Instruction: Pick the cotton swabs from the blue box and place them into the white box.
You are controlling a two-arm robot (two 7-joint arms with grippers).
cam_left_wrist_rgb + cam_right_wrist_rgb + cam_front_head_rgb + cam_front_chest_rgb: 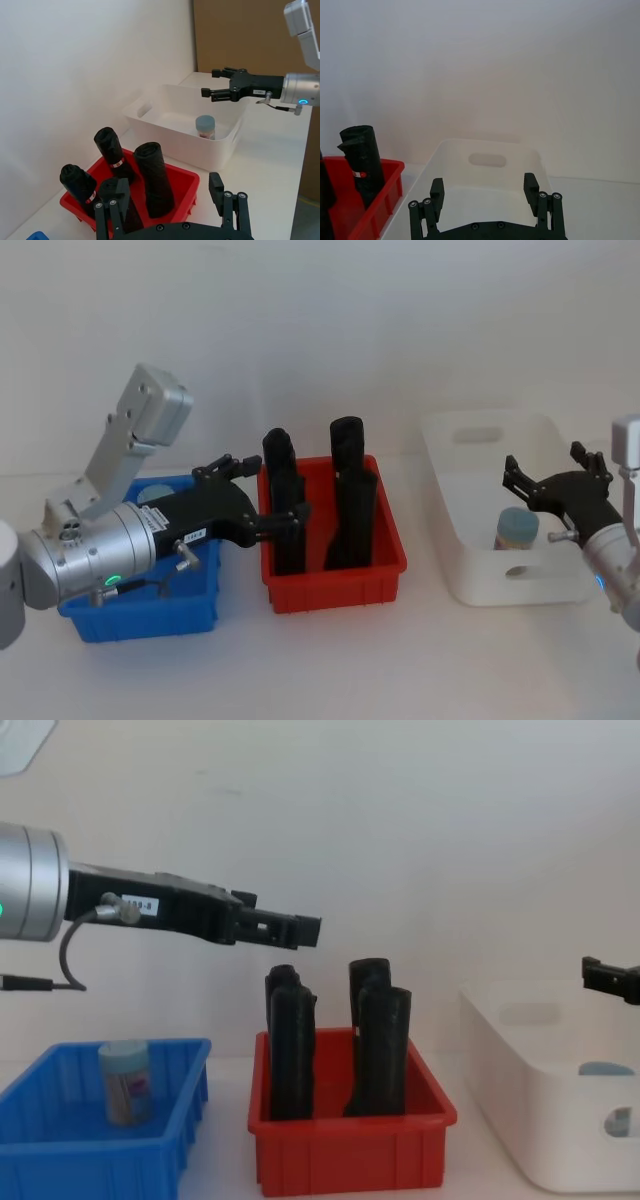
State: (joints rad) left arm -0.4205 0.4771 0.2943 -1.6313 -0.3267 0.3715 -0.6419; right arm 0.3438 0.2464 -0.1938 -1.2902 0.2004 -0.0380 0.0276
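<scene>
Close in on the left, the blue box (60, 1160) holds one cotton swab tub (125, 1082), upright and towards the back. From the head camera the left arm covers most of that tub, leaving only a sliver of pale lid in sight.

The left gripper (290, 928) hangs high over the line where the blue box meets the red bin (350, 1145). Side-on from the chest its fingers overlap and the gap is hard to read. The left wrist view settles it: the fingers are spread wide with nothing between them.

Four black rolls (385, 1045) stand packed upright in the red bin, and the front pair screens much of the pair behind.

Across on the right is the white box (470, 570), with a second cotton swab tub (517, 530) upright inside, close to its front wall. From the chest the box wall hides all but the lid and a part of the body seen through the handle hole. The right gripper (543, 462) hovers over that box just above the tub, fingers parted and empty. At the chest view's edge it is cut off to a black tip.

Behind everything is a plain white wall (320, 340).
</scene>
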